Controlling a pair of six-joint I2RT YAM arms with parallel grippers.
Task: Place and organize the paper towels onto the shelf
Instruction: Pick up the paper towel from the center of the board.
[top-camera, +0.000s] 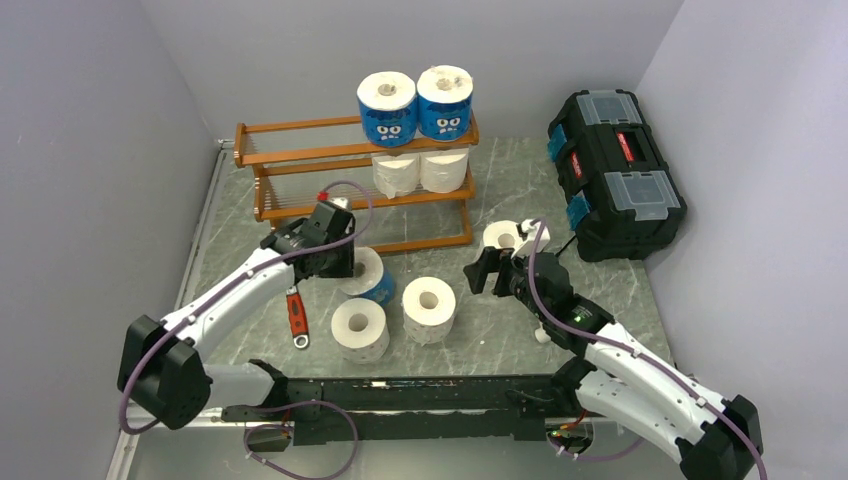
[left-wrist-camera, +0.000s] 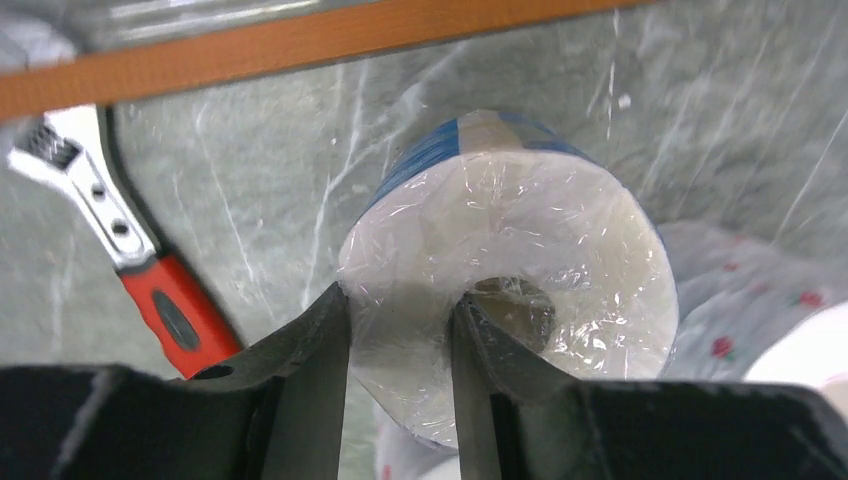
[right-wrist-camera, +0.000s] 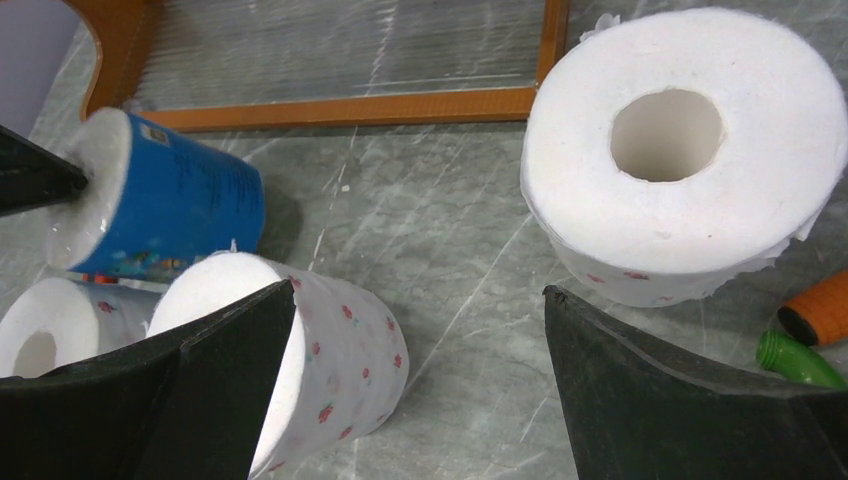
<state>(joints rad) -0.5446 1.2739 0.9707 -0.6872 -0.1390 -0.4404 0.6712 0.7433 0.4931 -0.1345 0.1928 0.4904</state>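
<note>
top cam looks down on the whole table (top-camera: 520, 170) from high behind my bases. left wrist cam's right up on the blue-wrapped roll (left-wrist-camera: 520, 230); right wrist cam, low down, shares it plus the shelf (right-wrist-camera: 340, 108).

Glossy, crinkled clear plastic film covers the blue-wrapped roll (left-wrist-camera: 510, 290) at the centre of the left wrist view. The unwrapped roll (right-wrist-camera: 680, 150) at the upper right of the right wrist view is soft, matt paper with fuzzy edges. The shelf (top-camera: 300, 153) is smooth, varnished orange-brown wood. The tabletop (top-camera: 500, 190) looks like veined grey stone with a faint sheen. The wrench (left-wrist-camera: 120, 235) has a bright metal head and a red plastic grip. The right tool (right-wrist-camera: 418, 300) is matt black plastic.
</note>
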